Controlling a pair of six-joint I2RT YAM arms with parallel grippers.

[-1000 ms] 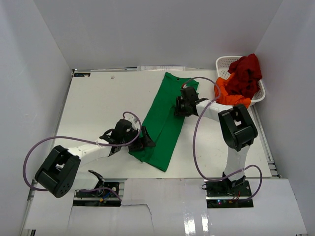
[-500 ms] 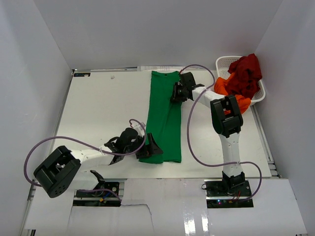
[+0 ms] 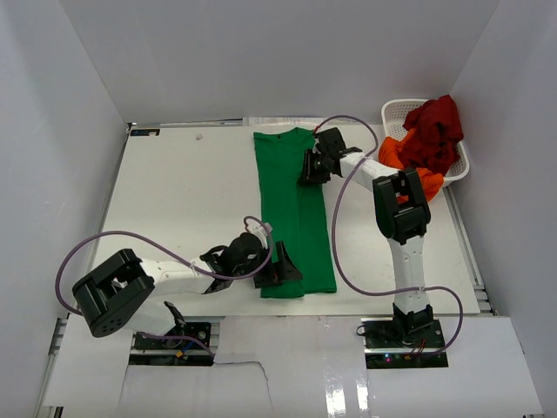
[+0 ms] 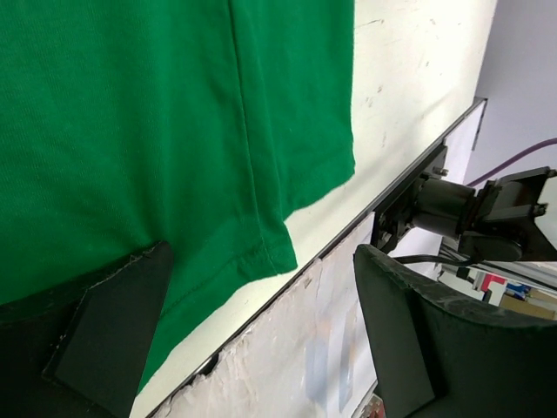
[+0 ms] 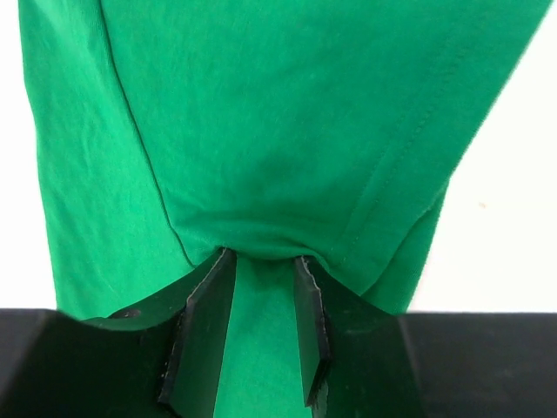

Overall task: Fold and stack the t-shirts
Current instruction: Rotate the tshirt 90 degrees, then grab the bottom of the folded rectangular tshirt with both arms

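Plainly, green t-shirt under right hand.

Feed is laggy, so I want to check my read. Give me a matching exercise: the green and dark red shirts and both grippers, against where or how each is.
Things:
1. green shirt
2. dark red shirt
3. left gripper
4. right gripper

Places or states:
A. heaped on top in the white basket
B. part open on cloth at the green shirt's far end
C. laid out long on the table
D. open at the green shirt's near end

Pairs: 1-C, 2-A, 3-D, 4-B
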